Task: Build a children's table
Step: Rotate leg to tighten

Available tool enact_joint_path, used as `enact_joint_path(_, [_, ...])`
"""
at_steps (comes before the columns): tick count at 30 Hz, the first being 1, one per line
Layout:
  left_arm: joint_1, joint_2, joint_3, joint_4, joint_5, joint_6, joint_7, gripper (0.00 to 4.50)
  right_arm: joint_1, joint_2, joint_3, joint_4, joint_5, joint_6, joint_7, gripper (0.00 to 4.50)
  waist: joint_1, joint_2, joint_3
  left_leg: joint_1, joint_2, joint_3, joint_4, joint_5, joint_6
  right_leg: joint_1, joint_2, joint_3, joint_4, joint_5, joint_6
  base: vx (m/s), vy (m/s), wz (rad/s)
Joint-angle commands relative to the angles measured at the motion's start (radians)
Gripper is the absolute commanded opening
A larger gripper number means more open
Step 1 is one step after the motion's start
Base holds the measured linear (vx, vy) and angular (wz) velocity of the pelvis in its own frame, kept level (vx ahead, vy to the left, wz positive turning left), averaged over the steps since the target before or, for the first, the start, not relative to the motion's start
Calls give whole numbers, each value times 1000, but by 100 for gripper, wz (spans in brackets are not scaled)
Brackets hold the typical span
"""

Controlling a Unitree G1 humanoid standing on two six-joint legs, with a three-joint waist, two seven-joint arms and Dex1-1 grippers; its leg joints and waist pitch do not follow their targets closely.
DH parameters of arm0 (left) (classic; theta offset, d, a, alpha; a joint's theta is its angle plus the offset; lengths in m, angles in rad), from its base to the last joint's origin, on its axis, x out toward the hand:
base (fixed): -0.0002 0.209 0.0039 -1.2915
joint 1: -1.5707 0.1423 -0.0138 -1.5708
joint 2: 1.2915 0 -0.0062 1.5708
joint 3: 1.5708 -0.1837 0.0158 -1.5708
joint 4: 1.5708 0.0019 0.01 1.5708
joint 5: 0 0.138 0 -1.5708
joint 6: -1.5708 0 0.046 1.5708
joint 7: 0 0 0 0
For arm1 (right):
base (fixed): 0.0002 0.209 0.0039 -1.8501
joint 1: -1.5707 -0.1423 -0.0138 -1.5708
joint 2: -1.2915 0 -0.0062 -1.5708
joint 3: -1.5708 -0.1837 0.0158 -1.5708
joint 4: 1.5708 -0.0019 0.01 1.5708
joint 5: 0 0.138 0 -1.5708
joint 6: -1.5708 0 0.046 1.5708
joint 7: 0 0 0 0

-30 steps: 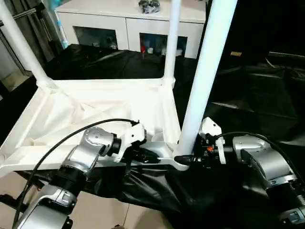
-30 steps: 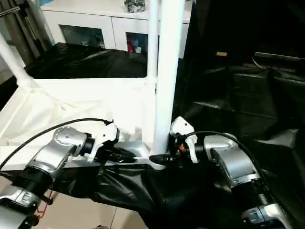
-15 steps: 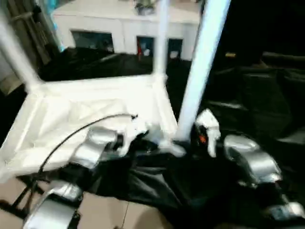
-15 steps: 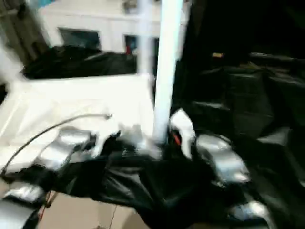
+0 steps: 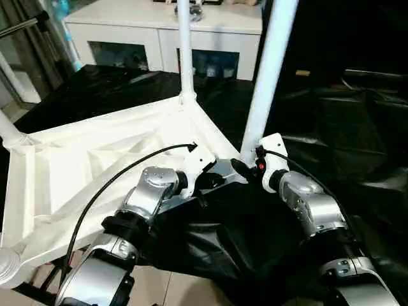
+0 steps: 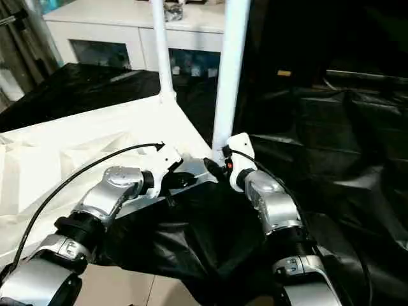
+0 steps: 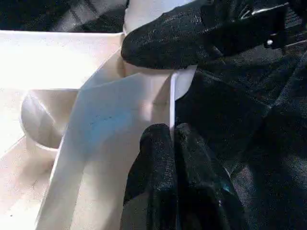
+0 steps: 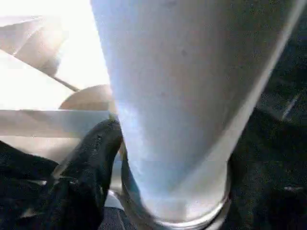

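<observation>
The children's table lies upside down, its white ribbed tabletop (image 5: 76, 159) turned diagonally on the black cloth. One leg (image 5: 266, 76) stands upright in the near corner socket, a second leg (image 5: 185, 57) stands at the far corner, and a third leg (image 5: 7, 131) leans at the left edge. My left gripper (image 5: 217, 178) is shut on the tabletop's thin rim just beside the near socket, its fingertips (image 7: 160, 143) pinching that wall. My right gripper (image 5: 250, 164) wraps the near leg's base, with one black finger (image 8: 91, 158) pressed against the collar.
A white cabinet (image 5: 159, 25) runs along the back. The black-draped work table (image 5: 331, 127) stretches to the right, its cloth hanging over the near edge above the pale floor (image 5: 185, 287). Another corner socket (image 5: 7, 268) juts out at the lower left.
The tabletop has swung round on the cloth, so its far leg now stands further left and its edges run diagonally. Both grippers stayed at the near corner.
</observation>
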Motion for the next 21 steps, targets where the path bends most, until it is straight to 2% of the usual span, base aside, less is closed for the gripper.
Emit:
enact_joint_path(1, [-17,-48,-47,-25,-27,-37,-50,0,12,57,120,4,24,21,132,378,1,-8,-47,6,57,-32,-71,-246,28,32,-78,52,-88,-267,-200,0,0,0])
enact_joint_path(4, [-5,-23,-50,-39,-36,-46,-91,0,21,22,137,-17,26,4,198,398,2,-9,-49,2,58,-32,-71,-233,36,37,-78,52,-85,-242,-201,0,0,0])
enact_joint_path(5, [4,-3,-55,-51,-41,-51,-124,0,30,-10,151,-41,34,-2,256,398,2,-9,-53,2,59,-32,-69,-196,45,38,-77,51,-77,-173,-219,0,0,0])
enact_joint_path(8, [32,58,-64,-85,-52,-91,-236,0,57,-108,176,-113,55,-25,425,398,12,-9,-56,-2,60,-29,-63,-149,84,46,-77,49,-67,-76,-243,0,0,0])
enact_joint_path(10, [40,77,-65,-98,-61,-95,-278,0,63,-139,181,-132,63,-28,479,398,14,-8,-57,-3,64,-26,-61,-125,100,46,-76,48,-61,-31,-255,0,0,0])
enact_joint_path(11, [44,93,-69,-105,-64,-98,-309,0,68,-160,182,-149,76,-20,523,398,15,-8,-56,-2,65,-24,-61,-129,107,42,-75,45,-61,-34,-267,0,0,0])
enact_joint_path(13, [49,120,-75,-111,-64,-98,-355,0,76,-195,185,-174,90,-10,593,398,21,-8,-56,0,66,-24,-59,-139,105,41,-76,46,-62,-59,-268,0,0,0])
enact_joint_path(15, [52,134,-78,-115,-66,-100,-380,0,80,-213,191,-185,94,-8,624,398,25,-5,-55,1,68,-24,-61,-145,97,38,-77,46,-63,-78,-267,0,0,0])
enact_joint_path(19, [67,176,-82,-147,-94,-100,-463,0,95,-273,223,-218,98,1,714,398,31,-9,-53,2,69,-23,-63,-153,82,37,-76,48,-62,-95,-263,0,0,0])
enact_joint_path(21, [71,182,-82,-154,-100,-97,-483,0,97,-275,225,-225,97,8,725,367,33,-9,-54,2,68,-23,-62,-149,81,37,-77,48,-63,-92,-265,0,0,0])
